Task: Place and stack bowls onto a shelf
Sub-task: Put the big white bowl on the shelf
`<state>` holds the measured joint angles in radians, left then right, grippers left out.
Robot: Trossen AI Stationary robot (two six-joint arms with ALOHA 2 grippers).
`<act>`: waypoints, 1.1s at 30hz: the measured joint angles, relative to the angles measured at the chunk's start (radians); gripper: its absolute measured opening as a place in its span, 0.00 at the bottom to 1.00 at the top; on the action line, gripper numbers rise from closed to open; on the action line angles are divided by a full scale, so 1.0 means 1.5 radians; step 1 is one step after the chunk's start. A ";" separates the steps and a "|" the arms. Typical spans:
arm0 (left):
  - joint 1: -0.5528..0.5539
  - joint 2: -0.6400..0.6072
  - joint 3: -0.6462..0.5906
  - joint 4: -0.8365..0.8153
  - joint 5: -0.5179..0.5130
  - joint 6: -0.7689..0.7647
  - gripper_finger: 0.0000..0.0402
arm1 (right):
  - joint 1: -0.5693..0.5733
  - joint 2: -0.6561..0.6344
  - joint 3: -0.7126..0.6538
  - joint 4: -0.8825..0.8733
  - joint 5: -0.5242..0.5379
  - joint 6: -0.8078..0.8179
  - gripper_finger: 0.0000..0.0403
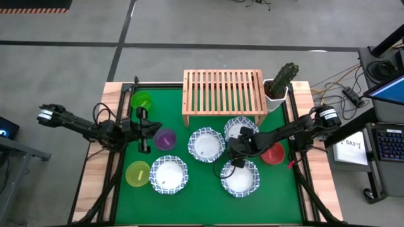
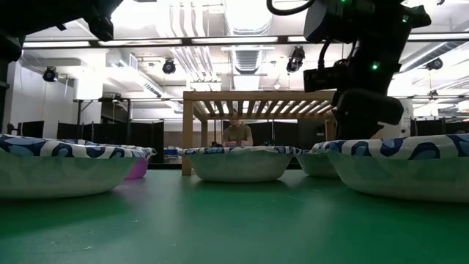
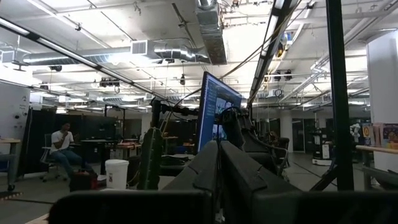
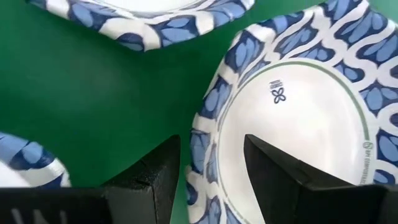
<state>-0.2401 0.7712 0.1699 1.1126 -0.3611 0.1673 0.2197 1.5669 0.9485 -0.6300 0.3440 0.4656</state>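
The light-wood shelf (image 1: 222, 94) stands on its short legs at the far side of the green mat, with nothing on its slats. Four white blue-rimmed bowls (image 1: 206, 144) (image 1: 240, 130) (image 1: 168, 174) (image 1: 239, 177) sit on the mat. So do the green (image 1: 141, 99), purple (image 1: 165, 138), yellow (image 1: 137, 173) and red (image 1: 273, 153) bowls. My right gripper (image 1: 235, 150) (image 4: 211, 177) is open and points down over the far-right white bowl (image 4: 298, 118). Its fingers straddle that bowl's rim (image 4: 204, 155), one inside and one outside, without touching it. My left gripper (image 1: 144, 129) (image 3: 219, 165) is shut and holds nothing. It hovers level between the green and purple bowls.
A white pot with a cactus (image 1: 281, 85) stands right of the shelf. The bowls sit close together around my right gripper, and the red one is just behind its wrist. In the low view the shelf (image 2: 256, 99) rises behind the bowls. A seated person (image 3: 62, 149) is in the room beyond.
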 joint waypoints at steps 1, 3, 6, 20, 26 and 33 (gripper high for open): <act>0.000 0.000 0.000 0.000 0.000 0.000 0.00 | -0.002 0.000 0.000 0.001 0.000 0.000 0.42; 0.000 0.000 0.000 0.000 0.000 0.000 0.00 | -0.003 0.000 0.000 0.003 0.001 0.005 0.42; 0.000 0.000 0.000 0.001 0.000 0.000 0.00 | -0.005 0.000 0.000 0.006 0.005 0.006 0.42; 0.000 0.000 0.000 0.000 0.000 0.000 0.00 | -0.006 0.012 -0.004 0.012 0.011 0.004 0.12; 0.000 0.000 0.000 -0.002 0.000 0.000 0.00 | -0.005 -0.005 0.011 0.004 -0.007 -0.007 0.03; 0.000 0.000 0.000 -0.002 0.000 -0.013 0.00 | -0.005 -0.038 0.057 -0.070 -0.027 -0.014 0.02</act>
<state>-0.2401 0.7708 0.1699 1.1103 -0.3607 0.1484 0.2115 1.5096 1.0344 -0.7347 0.3029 0.4449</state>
